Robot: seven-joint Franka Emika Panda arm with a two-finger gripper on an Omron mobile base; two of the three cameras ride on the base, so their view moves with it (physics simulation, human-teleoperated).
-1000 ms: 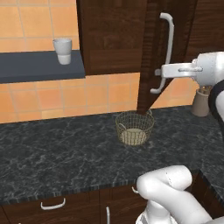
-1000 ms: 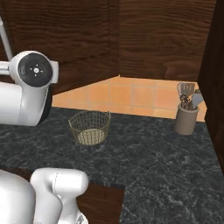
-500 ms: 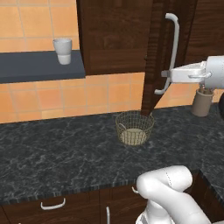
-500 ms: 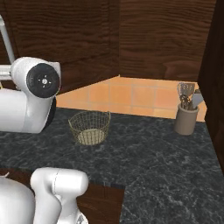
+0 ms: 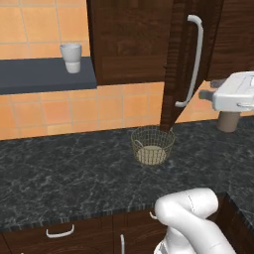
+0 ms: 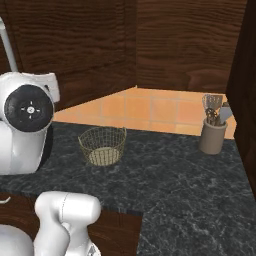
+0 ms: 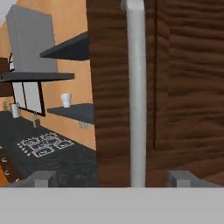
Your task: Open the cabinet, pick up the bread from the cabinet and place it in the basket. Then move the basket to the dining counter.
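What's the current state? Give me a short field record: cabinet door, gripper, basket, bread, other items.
cabinet door: the cabinet door is swung partly open
gripper: the gripper is open, fingers clear of the bar handle
basket: the basket is on the black counter, nothing inside it
bread: not seen yet
other items: white cup on shelf, utensil holder at right

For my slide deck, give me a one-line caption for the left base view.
Cabinet door swung partly open by its silver bar handle, above the wire basket on the black counter.
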